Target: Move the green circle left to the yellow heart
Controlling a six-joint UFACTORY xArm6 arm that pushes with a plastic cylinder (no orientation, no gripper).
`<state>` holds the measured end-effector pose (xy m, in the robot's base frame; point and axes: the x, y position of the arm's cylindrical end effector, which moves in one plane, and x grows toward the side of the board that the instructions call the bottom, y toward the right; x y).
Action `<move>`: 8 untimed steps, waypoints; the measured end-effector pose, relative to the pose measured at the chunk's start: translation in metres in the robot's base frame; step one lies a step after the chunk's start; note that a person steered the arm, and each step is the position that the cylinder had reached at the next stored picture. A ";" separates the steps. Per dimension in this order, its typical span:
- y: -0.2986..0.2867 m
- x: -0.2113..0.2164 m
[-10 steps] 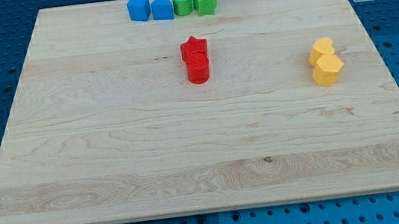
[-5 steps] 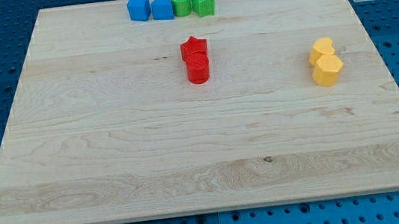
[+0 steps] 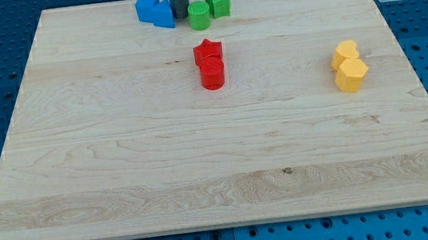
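The rod comes down at the view's top edge, and its tip [image 3: 180, 16] sits wedged in the row of blocks there, just to the view's left of the green circle [image 3: 199, 15] and touching or very nearly touching it; I can't quite call the contact. There are no fingers on this arm to speak of, just that plain dark rod, so nothing is being held, only shoved. The green circle stands a little proud of the row, towards the view's bottom, with the green star-like block [image 3: 220, 2] just beside it on the view's right. Two blue blocks [image 3: 155, 10] huddle on the tip's other side, one right beside the rod, their shapes hard to make out. As for the job, I'd say it has barely begun: the circle is up at the top of the tabletop [image 3: 120, 147], while the yellow heart [image 3: 344, 51] sits well apart, over on the view's right, touching the yellow hexagon [image 3: 351, 75] below it. The whole crossing remains. The red pair [image 3: 209, 62] in the middle lies below the circle, not on a straight line across. The rod's upper part is cut off by the frame, and which yellow piece is truly the heart is my best reading.
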<state>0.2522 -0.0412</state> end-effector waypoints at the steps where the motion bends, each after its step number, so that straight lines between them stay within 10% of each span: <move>1: 0.007 0.014; 8: 0.027 0.003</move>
<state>0.2553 -0.0145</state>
